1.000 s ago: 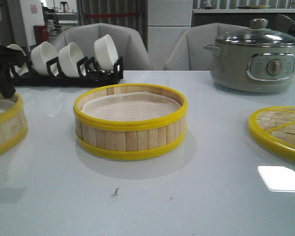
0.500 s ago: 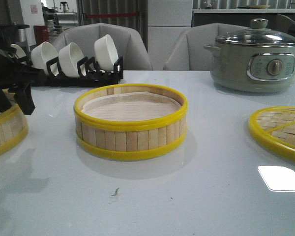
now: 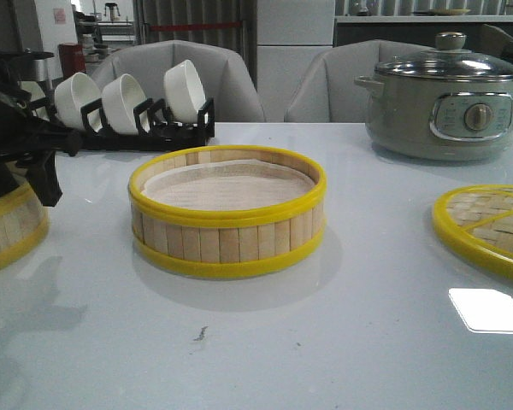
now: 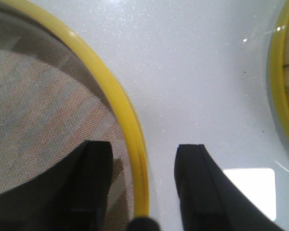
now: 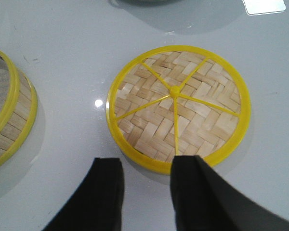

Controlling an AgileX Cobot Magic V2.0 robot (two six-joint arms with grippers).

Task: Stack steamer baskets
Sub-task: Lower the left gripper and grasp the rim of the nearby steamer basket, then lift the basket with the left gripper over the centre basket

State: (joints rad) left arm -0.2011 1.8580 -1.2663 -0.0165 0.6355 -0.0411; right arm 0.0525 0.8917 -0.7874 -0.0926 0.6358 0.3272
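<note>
At the left edge of the front view, the left tool (image 3: 21, 184) hangs over the right-hand rim of the left steamer basket (image 3: 13, 226), which is cut off by the frame. From the left wrist view the reason for this pose is plain: the fingers are spread apart and straddle the yellow rim (image 4: 130, 139), one finger (image 4: 94, 178) over the pale liner inside, the other outside over the bare bench (image 4: 192, 72). That is a pinch grip being lined up on the wall; nothing is clamped so far, and I cannot tell whether the fingers touch the rim.

Centre of the front view holds the second steamer basket (image 3: 227, 213), upright on the bench with its liner showing, well apart from the first. It looks like the base of the stack, so the left basket would be the one to lift and carry across.

At the lower right of the front view lies the woven bamboo lid (image 3: 487, 226), flat on the bench. The right tool (image 5: 144, 192) hovers just short of its near edge in the right wrist view, fingers spread and holding nothing, apparently parked clear of the left arm's path.

Behind stand a rack of white bowls (image 3: 124, 107) at upper left and an electric cooking pot (image 3: 445, 107) at upper right.
</note>
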